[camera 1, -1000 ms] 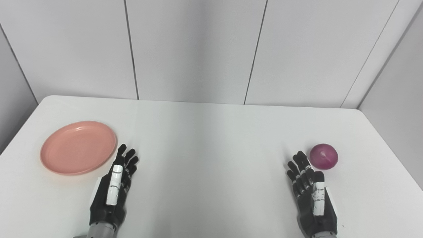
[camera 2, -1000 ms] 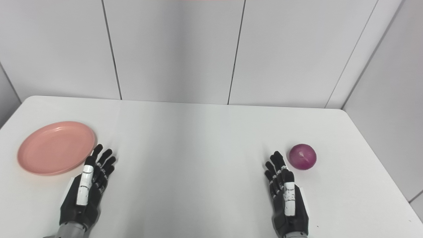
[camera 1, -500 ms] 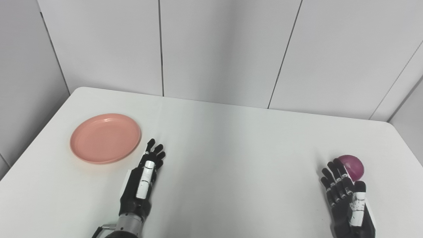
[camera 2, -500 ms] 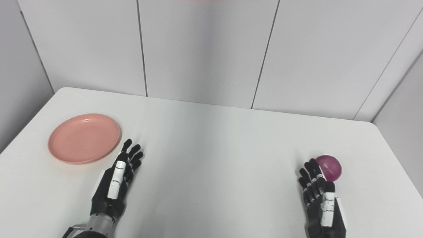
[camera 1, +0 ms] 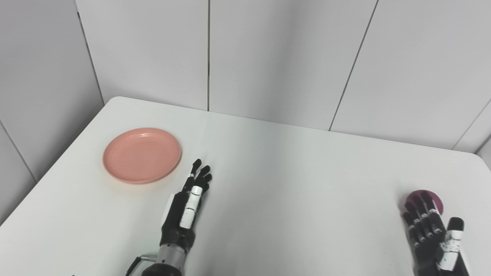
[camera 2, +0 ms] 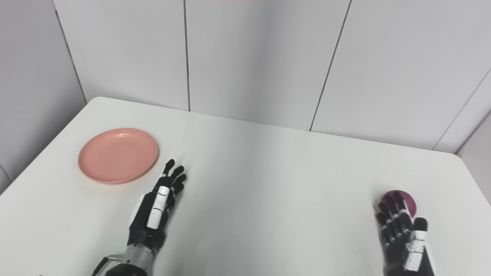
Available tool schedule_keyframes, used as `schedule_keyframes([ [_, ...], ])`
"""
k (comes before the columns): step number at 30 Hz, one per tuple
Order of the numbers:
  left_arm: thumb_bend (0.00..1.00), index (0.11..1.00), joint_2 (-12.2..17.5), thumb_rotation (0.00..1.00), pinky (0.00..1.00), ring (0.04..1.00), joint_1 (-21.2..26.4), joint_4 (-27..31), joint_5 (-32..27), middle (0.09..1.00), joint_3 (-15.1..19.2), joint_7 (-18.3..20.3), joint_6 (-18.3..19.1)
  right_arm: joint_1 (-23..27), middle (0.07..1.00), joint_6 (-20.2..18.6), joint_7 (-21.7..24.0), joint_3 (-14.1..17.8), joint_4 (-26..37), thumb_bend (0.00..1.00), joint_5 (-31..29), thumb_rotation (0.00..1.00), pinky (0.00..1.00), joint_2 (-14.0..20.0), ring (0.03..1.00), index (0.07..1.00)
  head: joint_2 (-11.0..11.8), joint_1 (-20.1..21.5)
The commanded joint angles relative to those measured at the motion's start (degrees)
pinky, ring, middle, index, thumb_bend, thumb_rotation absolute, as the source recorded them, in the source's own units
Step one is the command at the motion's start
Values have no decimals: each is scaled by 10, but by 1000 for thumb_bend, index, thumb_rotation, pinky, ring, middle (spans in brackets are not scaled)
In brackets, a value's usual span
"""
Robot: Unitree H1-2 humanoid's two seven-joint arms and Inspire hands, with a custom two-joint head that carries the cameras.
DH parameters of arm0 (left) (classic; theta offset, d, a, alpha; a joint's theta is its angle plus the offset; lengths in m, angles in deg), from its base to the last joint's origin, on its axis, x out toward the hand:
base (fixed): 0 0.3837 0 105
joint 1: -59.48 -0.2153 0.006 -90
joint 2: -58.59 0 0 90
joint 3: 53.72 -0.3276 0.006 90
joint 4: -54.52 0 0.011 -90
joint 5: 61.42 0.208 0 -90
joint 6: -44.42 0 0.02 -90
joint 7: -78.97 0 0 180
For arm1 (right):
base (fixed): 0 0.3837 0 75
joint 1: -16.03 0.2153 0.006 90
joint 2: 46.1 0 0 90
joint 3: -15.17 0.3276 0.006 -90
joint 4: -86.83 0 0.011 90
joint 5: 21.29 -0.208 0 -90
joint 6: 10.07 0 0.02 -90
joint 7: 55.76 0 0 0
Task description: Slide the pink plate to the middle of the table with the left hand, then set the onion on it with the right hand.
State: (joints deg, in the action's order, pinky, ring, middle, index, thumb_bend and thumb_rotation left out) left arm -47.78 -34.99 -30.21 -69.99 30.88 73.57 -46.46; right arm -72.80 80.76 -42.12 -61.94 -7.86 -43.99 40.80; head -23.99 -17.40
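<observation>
**A:** ok so what changed in the last second? The whole picture looks shifted.

**B:** pretty sure that's mostly the head swinging left. Wall panels, table [camera 1: 291, 161] edge, everything slides over together, so I wouldn't call it the things moving. The plate [camera 1: 142, 155] sits on the far left part of the table like before, and the onion [camera 2: 401, 199] is way over on the near right, now half hidden behind the fingertips of the right hand [camera 2: 402, 237].

**A:** and the hands?

**B:** left hand [camera 1: 187, 210] lies flat with its fingers stretched out and a bit apart, holding nothing, just to the right of the plate and a little nearer. Fingertips are close to the rim but not touching. Same relation to the plate as a second ago, as far as I can tell. Right hand is also spread open and empty, fingertips right up by the onion. Can't tell if they touch it.

**A:** so nothing's actually started?

**B:** my read: the slide hasn't begun. The camera turning toward the plate suggests that's coming first. The left hand needs to get onto the rim and drag it right toward the middle. Onion waits.
</observation>
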Motion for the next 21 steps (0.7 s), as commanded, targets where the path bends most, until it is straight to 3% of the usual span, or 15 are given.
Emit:
schedule_keyframes([
  [1,680,955,-47,851,968,942,-57,-45,5,945,-3,-11,-5,-58,998,46,24,4,-100,848,-7,1000,1000,-15,1000,1000,7,-10],
  [6,692,943,-56,826,948,930,-51,-61,17,937,-5,-15,-10,-51,1000,61,42,6,-123,886,-11,1000,1000,-7,1000,1000,19,-24],
  [8,692,941,-60,813,942,927,-49,-66,21,935,-4,-16,-10,-51,1000,56,28,10,-120,900,-4,1000,1000,-10,1000,1000,24,-26],
  [14,705,934,-67,794,929,920,-48,-69,27,930,4,-12,-11,-52,1000,58,16,16,-117,820,2,1000,1000,-18,1000,1000,31,-26],
  [21,698,932,-71,786,930,919,-52,-61,30,929,10,-6,-5,-55,1000,52,13,18,-107,805,1,1000,1000,-23,1000,1000,24,-22],
])
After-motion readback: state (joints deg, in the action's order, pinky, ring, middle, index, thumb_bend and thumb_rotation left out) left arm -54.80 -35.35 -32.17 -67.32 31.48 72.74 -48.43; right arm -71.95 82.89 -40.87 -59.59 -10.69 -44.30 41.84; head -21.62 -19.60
